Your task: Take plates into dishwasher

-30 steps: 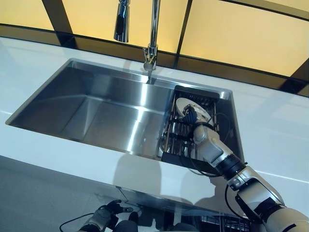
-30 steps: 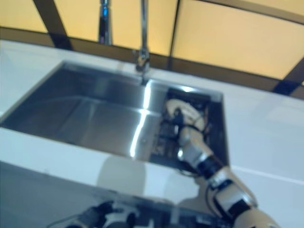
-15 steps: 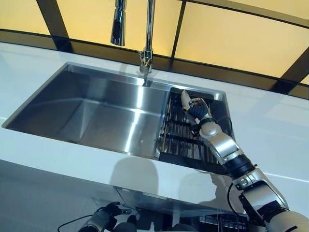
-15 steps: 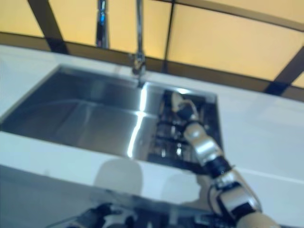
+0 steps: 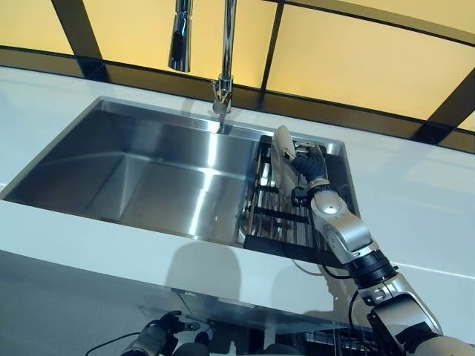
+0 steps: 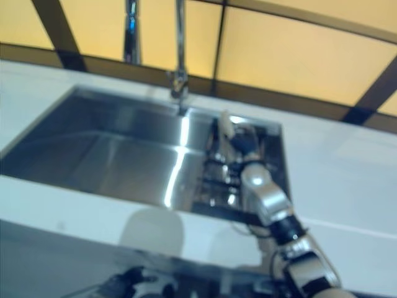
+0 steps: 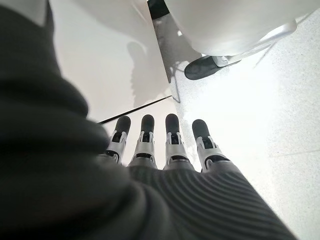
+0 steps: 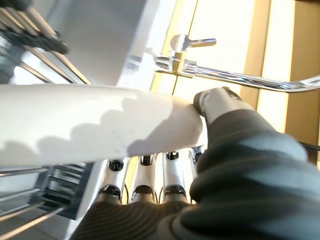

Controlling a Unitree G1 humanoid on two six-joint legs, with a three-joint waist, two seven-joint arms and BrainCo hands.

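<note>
**Plate lifted on edge over the sink rack**

White desk [image 5: 438, 200] runs around a steel sink [image 5: 148, 170] set into it, with amber panels in dark frames behind and a chrome faucet [image 5: 223, 52] rising at the sink's back edge. Its pull-down spray head hangs to the left of the spout.

At the sink's right end sits a dark dish rack [image 5: 286, 215] with metal wires. My right robot hand [image 5: 308, 169] reaches in over this rack from the lower right and is clamped on a cream-white plate [image 5: 283, 152]. I hold the plate tilted up on its edge above the back part of the rack, near the sink's rear wall. In my right wrist view the plate [image 8: 95, 122] spans the picture: my fingers [image 8: 142, 172] lie along one face and my thumb [image 8: 220, 102] presses the rim from the other side, with the rack wires and the faucet visible past it. I cannot tell whether the plate's lower edge touches the rack.

My left robot hand [image 5: 159, 332] hangs low, below the front edge of the desk, well apart from the sink. In its own wrist view the fingers [image 7: 172, 135] are straight and spread apart, holding nothing, with pale floor [image 7: 260, 110] beyond them.
</note>
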